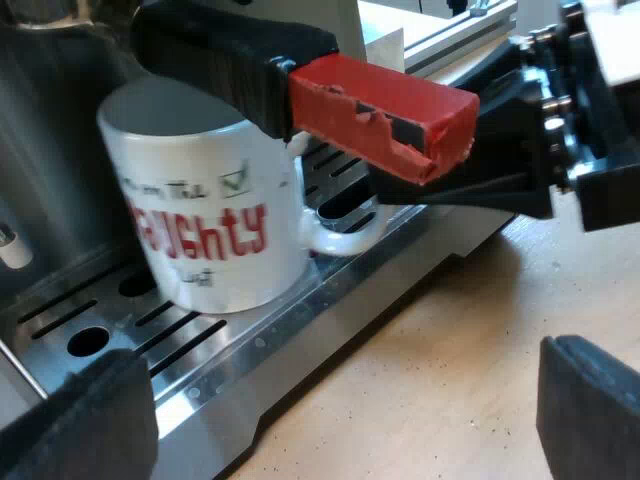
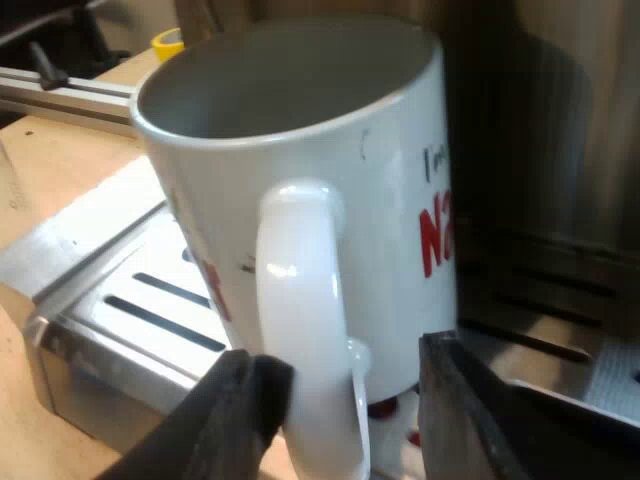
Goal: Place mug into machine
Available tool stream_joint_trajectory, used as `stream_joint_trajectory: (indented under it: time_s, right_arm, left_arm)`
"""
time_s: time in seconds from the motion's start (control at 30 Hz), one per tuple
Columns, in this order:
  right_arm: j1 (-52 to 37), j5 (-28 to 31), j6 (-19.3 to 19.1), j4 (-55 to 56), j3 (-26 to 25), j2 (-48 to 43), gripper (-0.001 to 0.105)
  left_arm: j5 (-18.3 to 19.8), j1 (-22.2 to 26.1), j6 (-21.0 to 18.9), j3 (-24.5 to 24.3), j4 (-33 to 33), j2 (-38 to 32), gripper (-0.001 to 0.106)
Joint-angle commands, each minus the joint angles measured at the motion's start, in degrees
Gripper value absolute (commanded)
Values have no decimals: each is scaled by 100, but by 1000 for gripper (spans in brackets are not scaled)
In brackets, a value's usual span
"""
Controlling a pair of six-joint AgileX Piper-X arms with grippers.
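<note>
ok so left wrist view first: my left gripper (image 1: pixel 340 420) hangs over the wooden table (image 1: pixel 450 340) on the near side of the machine's tray; its two black fingers (image 1: pixel 90 425) are spread wide with nothing between them. past them the mug (image 1: pixel 210 230) stands on the slotted drip tray (image 1: pixel 250 355) of the espresso machine (image 1: pixel 50 150); it's white, with red lettering and a little tick box on its side. right above the mug runs the holder's dark handle (image 1: pixel 215 50); its red end (image 1: pixel 385 115) sticks out over the mug's ear (image 1: pixel 340 235) and looks chipped along one edge. the right gripper (image 1: pixel 480 185) comes in from beyond that red end; one black finger points at the ear and is close to it, but I can't tell from here if it touches.

right wrist view: same mug (image 2: pixel 300 150) up close, sitting on the drip tray (image 2: pixel 120 290) with the machine's dark front (image 2: pixel 540 150) just behind it; a red letter shows on its side. the right gripper (image 2: pixel 340 410) straddles the ear (image 2: pixel 300 330); one finger (image 2: pixel 235 420) is right against the ear, while the other (image 2: pixel 470 430) stands a bit apart with a visible gap. so the jaws are fairly narrow around the ear, not clamped on it.
</note>
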Motion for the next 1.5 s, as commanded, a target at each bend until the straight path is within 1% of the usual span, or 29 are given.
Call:
stream_joint_trajectory:
  time_s: [0.03,0.33,0.43,0.5,0.6,0.73,0.9,1.0,1.07,1.17,1.27,1.3,1.33,1.4,1.47,1.5]
  right_arm:
    - [17,-61,20,-63,-164,87,39]
    - [17,-26,9,-6,-744,563,39]
    - [17,190,5,-6,-796,598,39]
    - [17,320,5,-6,-794,598,39]
    - [71,328,5,-6,-762,492,39]
    - [213,377,5,78,-531,114,39]
    - [358,376,5,892,-196,-553,39]
    - [422,352,16,1328,-60,-967,39]
    - [475,373,17,1632,-25,-1347,39]
    - [539,429,17,1962,-29,-1830,39]
    - [619,479,-25,2291,-29,-2373,39]
    - [632,506,-27,2335,-29,-2443,39]
    - [691,565,-26,2451,-29,-2638,38]
    - [814,678,-179,2613,-29,-2896,31]
    - [1019,797,-453,2818,-29,-3177,11]
    - [1081,824,-524,2863,-29,-3241,5]
  left_arm:
    - [-17,-13,-45,0,-106,-6,78]
    - [-17,-13,-45,0,-106,-6,78]
    - [-17,-13,-45,0,-106,-6,78]
    - [-17,-13,-45,0,-106,-6,78]
    - [-17,-13,-45,0,-127,-6,78]
    - [-17,-13,-45,-12,-305,-6,78]
    - [-17,-13,-45,-313,-260,-6,78]
    - [-17,-13,-45,-580,66,-6,78]
    - [-17,-13,-45,-876,582,-17,78]
    - [-17,-13,23,-1209,1129,-17,78]
    - [-17,-13,70,-1521,1383,-53,78]
    - [-17,-13,70,-1559,1398,-78,78]
    - [-17,-13,70,-1659,1437,-149,78]
    - [-17,-13,70,-1792,1528,-297,78]
    - [-17,-13,70,-1911,1662,-554,78]
    - [-17,-13,70,-1929,1679,-653,78]
